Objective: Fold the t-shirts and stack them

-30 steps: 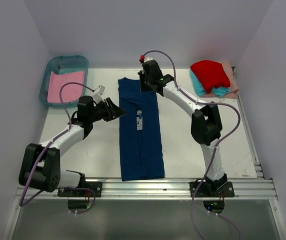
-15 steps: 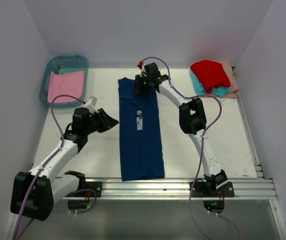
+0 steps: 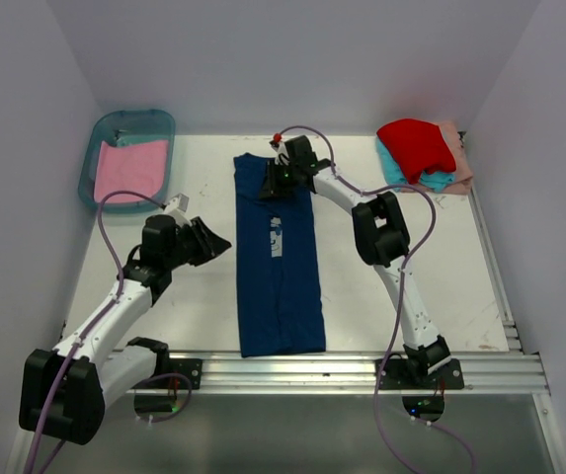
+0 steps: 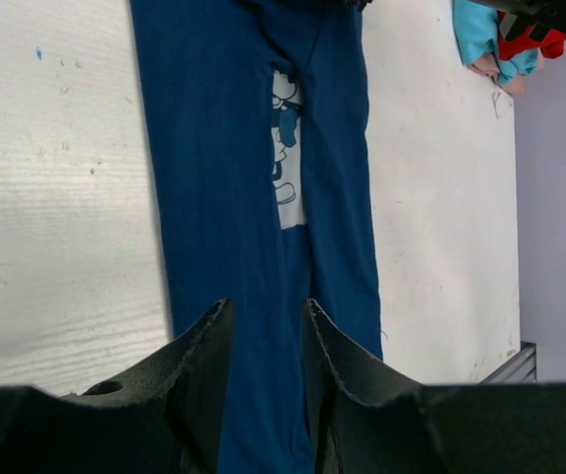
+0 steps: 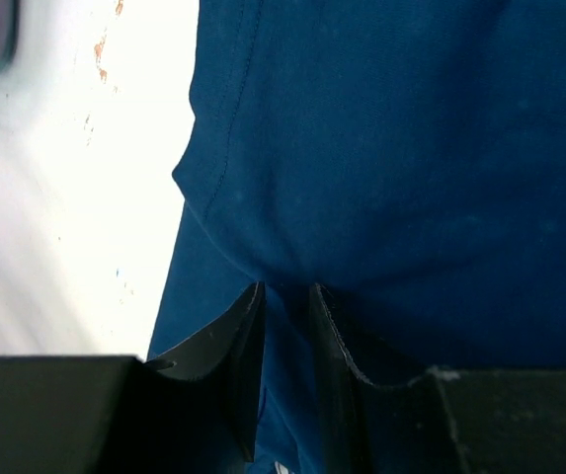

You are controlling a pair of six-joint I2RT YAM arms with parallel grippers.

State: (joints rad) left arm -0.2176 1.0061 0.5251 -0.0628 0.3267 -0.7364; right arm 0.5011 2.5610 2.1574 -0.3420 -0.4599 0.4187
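Observation:
The navy blue t-shirt [image 3: 281,286] lies on the table as a long narrow strip, its pale cartoon print [image 3: 276,240] showing in the seam. My right gripper [image 3: 273,181] is down on the strip's far end. In the right wrist view its jaws [image 5: 284,291] stand close together over the navy cloth [image 5: 391,148], with nothing pinched between them yet. My left gripper [image 3: 221,244] hovers just left of the strip, open and empty. In the left wrist view [image 4: 270,311] it looks along the shirt [image 4: 223,148].
A red shirt [image 3: 416,143] lies on teal [image 3: 396,170] and peach [image 3: 457,158] ones at the back right. A pink shirt [image 3: 132,168] lies in the teal bin [image 3: 129,120] at the back left. A metal rail [image 3: 292,370] runs along the near edge.
My right gripper moved left and down onto the shirt's far end. My left arm drew back toward the near left, its gripper moving off the shirt's left edge.

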